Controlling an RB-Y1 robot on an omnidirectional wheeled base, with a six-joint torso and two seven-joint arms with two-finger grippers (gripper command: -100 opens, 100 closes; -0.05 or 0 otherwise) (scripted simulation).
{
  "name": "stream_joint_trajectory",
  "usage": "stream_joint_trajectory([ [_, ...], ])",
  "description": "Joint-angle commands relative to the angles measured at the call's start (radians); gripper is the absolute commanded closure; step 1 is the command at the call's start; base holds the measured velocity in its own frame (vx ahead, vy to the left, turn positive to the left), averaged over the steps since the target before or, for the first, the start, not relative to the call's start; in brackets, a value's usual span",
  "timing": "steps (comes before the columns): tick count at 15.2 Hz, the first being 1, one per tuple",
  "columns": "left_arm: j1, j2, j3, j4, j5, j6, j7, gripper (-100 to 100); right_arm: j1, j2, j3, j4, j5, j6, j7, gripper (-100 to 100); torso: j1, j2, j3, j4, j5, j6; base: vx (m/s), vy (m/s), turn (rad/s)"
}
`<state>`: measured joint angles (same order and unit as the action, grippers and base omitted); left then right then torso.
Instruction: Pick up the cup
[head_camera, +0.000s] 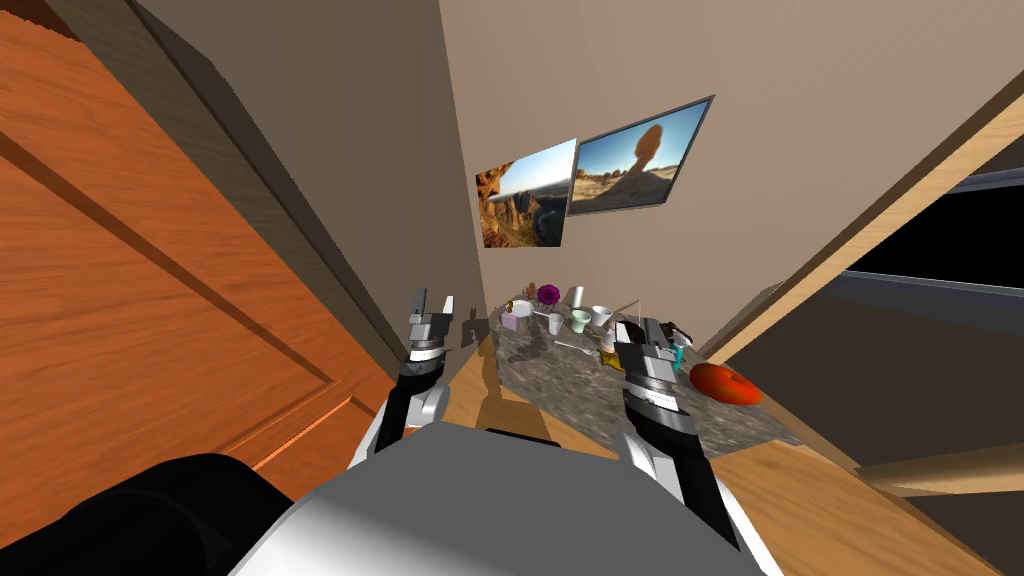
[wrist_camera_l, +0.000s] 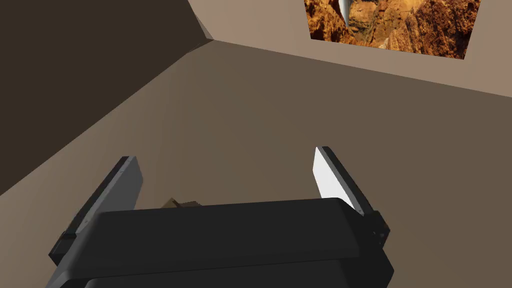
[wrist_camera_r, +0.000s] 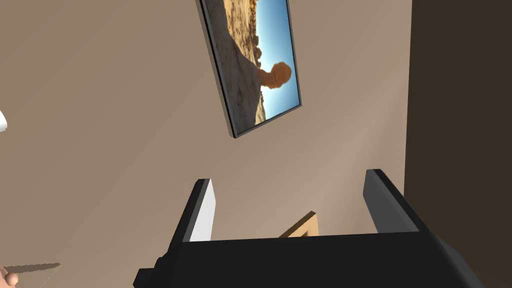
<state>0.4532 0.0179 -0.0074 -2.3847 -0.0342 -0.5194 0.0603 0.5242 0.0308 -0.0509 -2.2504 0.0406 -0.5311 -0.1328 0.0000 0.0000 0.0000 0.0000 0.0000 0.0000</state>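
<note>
Three cups stand close together at the far end of the grey stone-patterned table (head_camera: 570, 395): a white cup (head_camera: 555, 323), a pale green cup (head_camera: 580, 320) just beside it, and a second white cup (head_camera: 601, 315) past that; I cannot tell which one is meant. Over the table's right side the right gripper (head_camera: 638, 332) hovers near the cups but apart from them, its fingers spread and empty. Off the table's left edge the left gripper (head_camera: 433, 303) hangs with jaws released, holding nothing. A red-orange round thing (head_camera: 725, 383) lies on the table by the right forearm, and a purple thing (head_camera: 548, 293) sits behind the cups
</note>
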Motion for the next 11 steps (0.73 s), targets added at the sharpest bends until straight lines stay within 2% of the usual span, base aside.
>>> stream_joint_trajectory([
  [1, 0.0, 0.0, 0.0, 0.0, 0.0, 0.0, 0.0, 0, -0.001, -0.043, -0.001, 0.01, 0.005, -0.002, 0.001, -100, 0.0, 0.0, 0.0, 0.0, 0.0, 0.0, -0.003, 0.004, 0.018],
  [11, 0.0, 0.0, 0.0, 0.0, 0.0, 0.0, 0.0, 0, -0.014, -0.252, -0.007, 0.094, 0.046, -0.015, 0.011, -100, 0.001, 0.0, 0.0, 0.0, 0.0, 0.0, -0.007, 0.015, 0.043],
])
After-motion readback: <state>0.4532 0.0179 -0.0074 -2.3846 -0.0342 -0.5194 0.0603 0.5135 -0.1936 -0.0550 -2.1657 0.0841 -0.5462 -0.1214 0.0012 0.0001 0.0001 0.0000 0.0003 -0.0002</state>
